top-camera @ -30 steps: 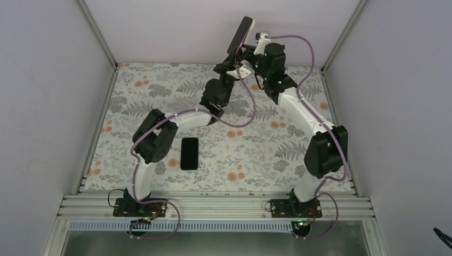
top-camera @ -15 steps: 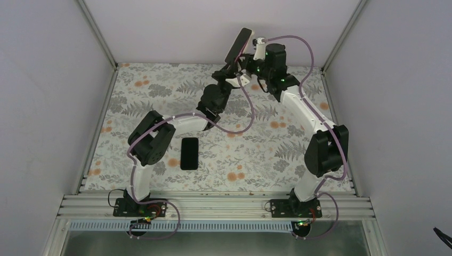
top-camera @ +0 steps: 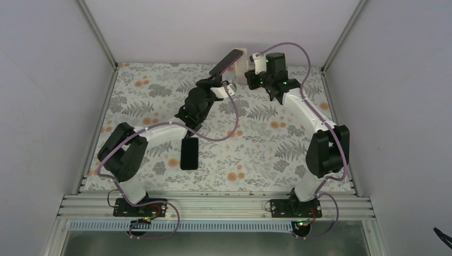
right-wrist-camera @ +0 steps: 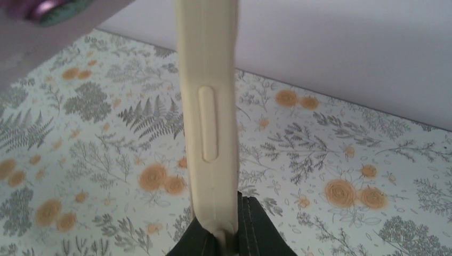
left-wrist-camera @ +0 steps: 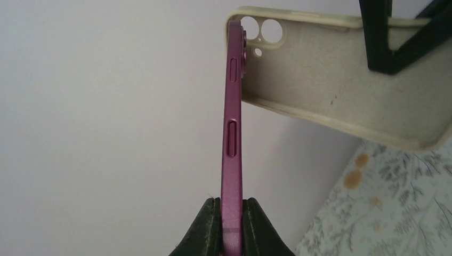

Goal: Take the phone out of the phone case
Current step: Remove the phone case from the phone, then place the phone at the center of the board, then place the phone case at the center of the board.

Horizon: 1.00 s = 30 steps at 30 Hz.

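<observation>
Close to my bases, a black phone-like slab (top-camera: 188, 153) lies flat on the floral table (top-camera: 266, 154), long axis running away from me; its far end stops just short of my left forearm (top-camera: 165, 128), so that end is in view. Up at the far side, my left gripper (left-wrist-camera: 232, 214) is clamped on the lower end of the purple phone (left-wrist-camera: 232, 154), pads (left-wrist-camera: 205, 229) tight on both faces; the stretch between them is out of sight. Left wrist view has it edge-on, side buttons showing, long axis straight up from the fingers. My right gripper (right-wrist-camera: 230, 229) pinches one edge of the cream case (right-wrist-camera: 209, 101), the bottom of that edge buried in the pads. Its black fingers (left-wrist-camera: 377, 37) cross the case's open inside in the left wrist view, and the frame cuts the case off at right. Phone's camera corner sits at the case's lens cutout: touching or just clear, can't tell. Right wrist view catches the phone only as a blur, top left. From above, the phone tilts up toward the back wall (top-camera: 213, 26), top end beside the case.
</observation>
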### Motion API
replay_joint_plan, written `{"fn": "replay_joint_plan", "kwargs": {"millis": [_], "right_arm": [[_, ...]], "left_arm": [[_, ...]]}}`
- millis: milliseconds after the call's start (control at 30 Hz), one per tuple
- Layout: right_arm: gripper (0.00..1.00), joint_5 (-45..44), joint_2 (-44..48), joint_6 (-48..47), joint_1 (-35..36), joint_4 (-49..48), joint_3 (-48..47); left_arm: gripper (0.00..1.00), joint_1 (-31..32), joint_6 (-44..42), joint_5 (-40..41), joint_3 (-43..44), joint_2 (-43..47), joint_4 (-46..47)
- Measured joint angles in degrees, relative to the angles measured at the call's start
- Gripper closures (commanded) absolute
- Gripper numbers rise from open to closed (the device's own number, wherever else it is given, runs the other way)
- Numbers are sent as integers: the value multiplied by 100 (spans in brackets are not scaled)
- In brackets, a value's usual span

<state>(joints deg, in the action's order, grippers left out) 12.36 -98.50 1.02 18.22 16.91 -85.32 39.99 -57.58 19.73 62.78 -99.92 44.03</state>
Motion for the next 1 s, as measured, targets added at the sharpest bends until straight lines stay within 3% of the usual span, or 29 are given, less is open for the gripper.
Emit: {"fn": "replay_joint_plan", "kwargs": {"millis": [133,300,433,633,800,1000], "right_arm": [[97,52,22,-201,-116,295,61],[97,131,140,-356,-774,654,533],[97,332,177,-546,-1213,1137,728],[97,1005,146,-1174,-1263,2079,804],[97,1338,144,-1587,-1268,2645,1366],[97,1545,50,-1851,-1274,2935,1692]], "left_arm": [[98,-7,-142,197,-765,590,-66],[98,-155,-723,706,-2280,1537,297],[98,-173,-1073,1060,-2951,2155,201],[98,-332,-1405,1517,-3910,3161,-133],[98,-678,-1467,1823,-4704,3532,-586],[98,-922,-1523,2000,-5536,3294,-570]]}}
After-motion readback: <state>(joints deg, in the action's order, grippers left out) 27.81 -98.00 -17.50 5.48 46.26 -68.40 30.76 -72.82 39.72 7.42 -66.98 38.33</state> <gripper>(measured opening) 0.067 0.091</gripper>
